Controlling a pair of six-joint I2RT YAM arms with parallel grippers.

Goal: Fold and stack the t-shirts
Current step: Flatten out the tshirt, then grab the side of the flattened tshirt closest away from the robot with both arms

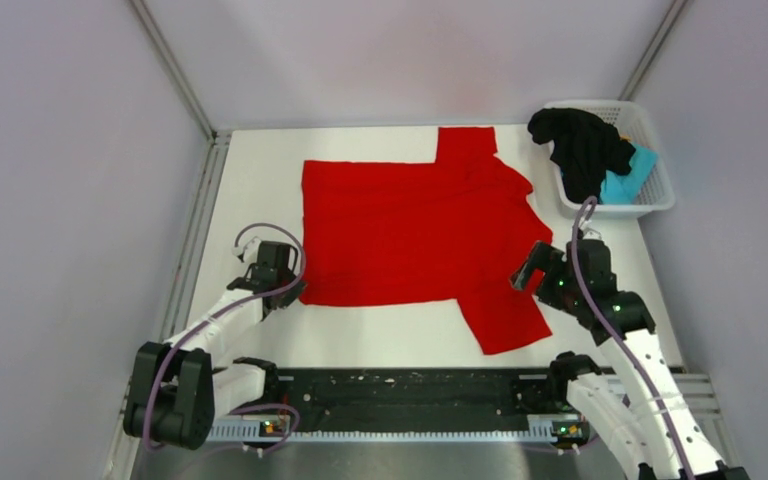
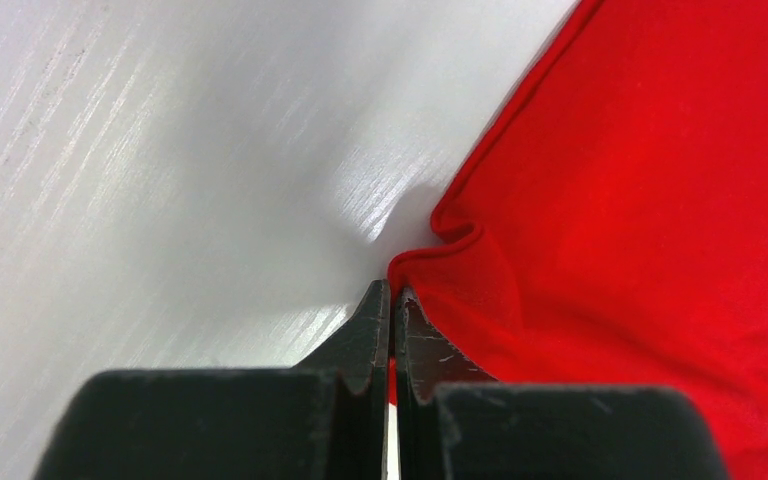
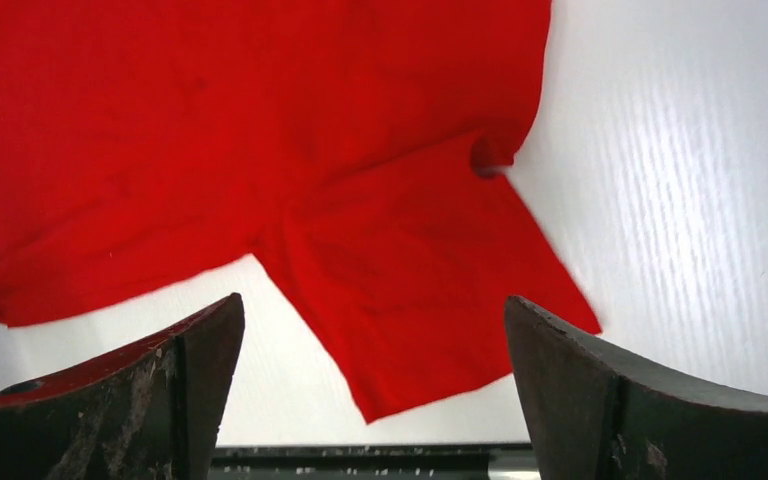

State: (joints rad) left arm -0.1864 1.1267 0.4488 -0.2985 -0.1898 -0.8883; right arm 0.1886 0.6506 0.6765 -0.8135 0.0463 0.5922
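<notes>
Black fingers of the left gripper [image 2: 392, 292] are pressed together with a sliver of red cloth between them. They pinch the red shirt [image 1: 410, 235] at its corner nearest the table's near left corner. Just past the fingertips the hem puckers into a small raised fold, while the rest of that edge runs straight and flat away from it. The left arm reaches in low from the near edge, its wrist bent towards the cloth.

The right gripper [image 3: 372, 305] is spread wide and holds nothing. Its wrist camera looks down between the two dark fingers at the shirt's near sleeve [image 3: 420, 290], which fans out towards the near edge; the fingers are well above the cloth. From above, this gripper sits at the shirt's right side, just where that sleeve joins the body.

The red shirt lies spread out in the middle of the white table [image 1: 260, 190], turned sideways: its straight hem faces the left edge, one sleeve points to the far edge and the other to the near edge.

A white lattice basket [image 1: 660, 195] stands in the far right corner. A black shirt [image 1: 580, 145] is bunched in it and spills over its left rim, and a teal shirt [image 1: 625, 185] shows beside it inside the basket.
</notes>
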